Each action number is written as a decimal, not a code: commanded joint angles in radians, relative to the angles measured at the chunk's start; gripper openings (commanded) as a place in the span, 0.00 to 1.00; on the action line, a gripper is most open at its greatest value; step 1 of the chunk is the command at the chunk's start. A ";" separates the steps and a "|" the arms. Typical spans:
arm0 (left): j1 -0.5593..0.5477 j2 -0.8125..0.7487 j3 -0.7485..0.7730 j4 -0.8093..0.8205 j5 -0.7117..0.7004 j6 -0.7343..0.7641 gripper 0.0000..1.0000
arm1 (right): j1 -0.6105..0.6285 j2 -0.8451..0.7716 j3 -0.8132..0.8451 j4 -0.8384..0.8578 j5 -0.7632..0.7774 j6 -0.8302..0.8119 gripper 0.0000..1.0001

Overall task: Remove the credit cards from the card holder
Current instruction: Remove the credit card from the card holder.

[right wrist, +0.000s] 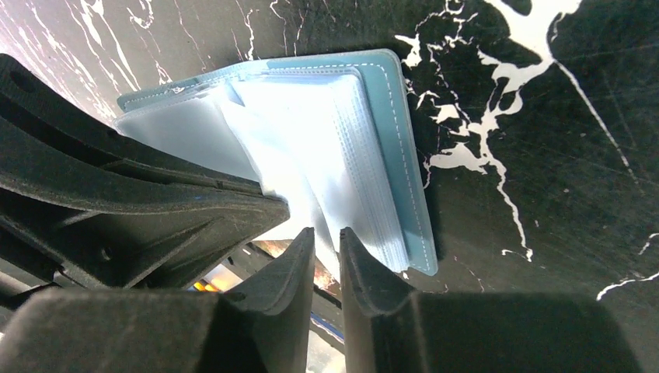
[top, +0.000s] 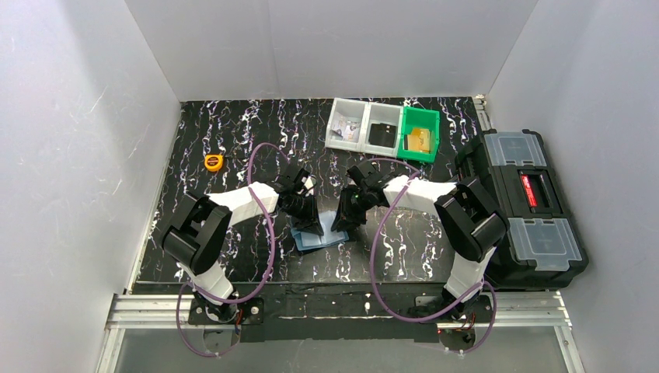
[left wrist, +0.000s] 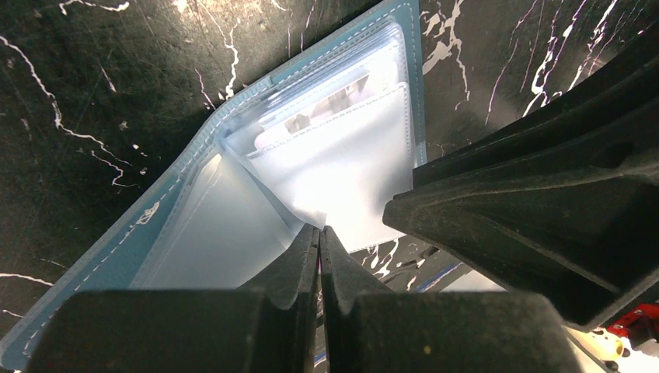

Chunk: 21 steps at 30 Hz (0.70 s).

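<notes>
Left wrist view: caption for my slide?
Shut left hand, tips at the clear sleeves of the open blue card holder on the marbled table.

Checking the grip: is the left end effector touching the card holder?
Touching. Left wrist view: the left end effector, jaws shut, pinches a clear sleeve corner of the open card holder.

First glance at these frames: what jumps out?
The open blue card holder lies mid-table with its clear sleeves fanned out. Both arms meet over it: the left end effector is shut at the sleeves' edge, and the right end effector shows a narrow gap. Next come the green bin at the back and the black toolbox on the right.
</notes>
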 commanded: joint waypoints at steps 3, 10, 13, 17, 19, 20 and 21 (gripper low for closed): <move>0.006 -0.026 0.014 -0.044 0.022 0.025 0.00 | 0.007 0.007 0.005 0.020 0.018 0.015 0.07; 0.006 -0.111 0.085 -0.157 -0.035 0.051 0.32 | 0.007 -0.081 -0.049 0.006 0.092 0.022 0.01; 0.006 -0.140 0.111 -0.235 -0.094 0.067 0.33 | 0.007 -0.121 -0.073 -0.004 0.115 0.024 0.01; 0.007 -0.136 0.123 -0.300 -0.179 0.090 0.27 | 0.010 -0.178 -0.096 -0.020 0.141 0.029 0.01; 0.007 -0.119 0.123 -0.302 -0.190 0.094 0.21 | 0.010 -0.199 -0.095 -0.036 0.151 0.027 0.01; 0.008 -0.111 0.124 -0.300 -0.190 0.095 0.19 | 0.011 -0.206 -0.092 -0.044 0.156 0.024 0.01; 0.007 -0.099 0.123 -0.295 -0.187 0.095 0.18 | 0.012 -0.213 -0.085 -0.054 0.162 0.020 0.01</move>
